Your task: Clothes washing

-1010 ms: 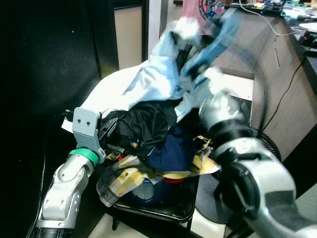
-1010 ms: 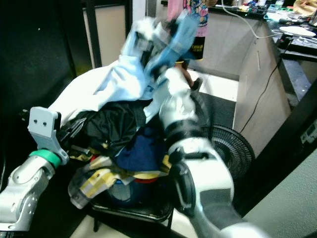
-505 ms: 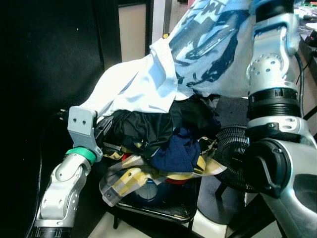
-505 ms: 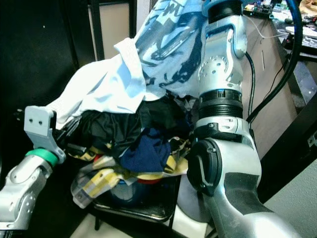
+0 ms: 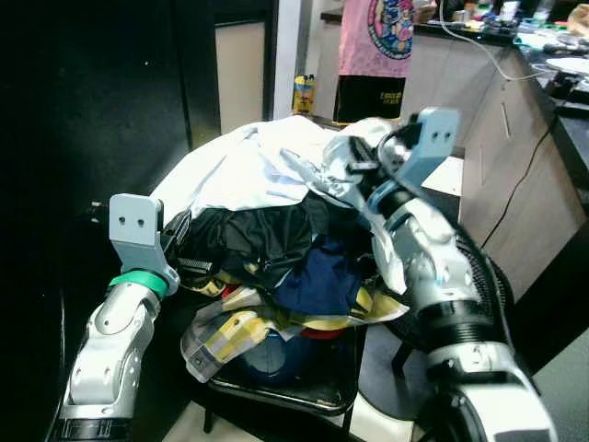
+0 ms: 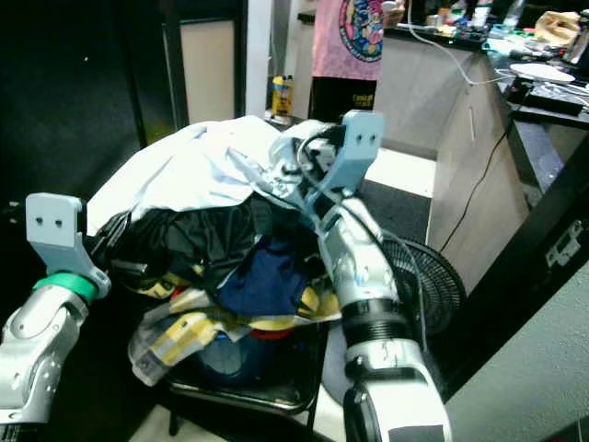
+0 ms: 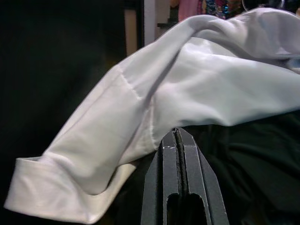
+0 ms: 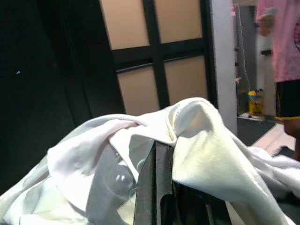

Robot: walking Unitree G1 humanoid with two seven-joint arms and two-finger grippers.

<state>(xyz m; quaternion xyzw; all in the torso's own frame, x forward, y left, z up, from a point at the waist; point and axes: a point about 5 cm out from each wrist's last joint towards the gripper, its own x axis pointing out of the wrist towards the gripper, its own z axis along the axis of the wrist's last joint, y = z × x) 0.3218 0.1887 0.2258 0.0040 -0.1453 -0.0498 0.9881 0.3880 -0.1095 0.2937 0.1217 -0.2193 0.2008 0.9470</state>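
Dark panelling closes off the robot's left side, while a wooden counter and a person in a pink printed shirt are seen further back; between them a heap of laundry is piled on a black chair, evidently gathered there as the load to be washed. On top lies a white shirt, draped over a black garment; beneath these a navy garment and a yellow checked cloth are wedged, with something blue and red showing at the bottom of the pile.

The right gripper is laid on the crest of the heap with its fingers brought together, and a fold of pale fabric is seen bunched at their tips; it is judged to be pinched there so that the top piece can be drawn off, though the bite itself is hidden under the cloth. The left gripper is held at the near side of the pile with its fingers pressed together and nothing between them; its tips are set just under the hem of the white shirt, against the black garment, probably to steady the heap. A floor fan stands just beside the chair.
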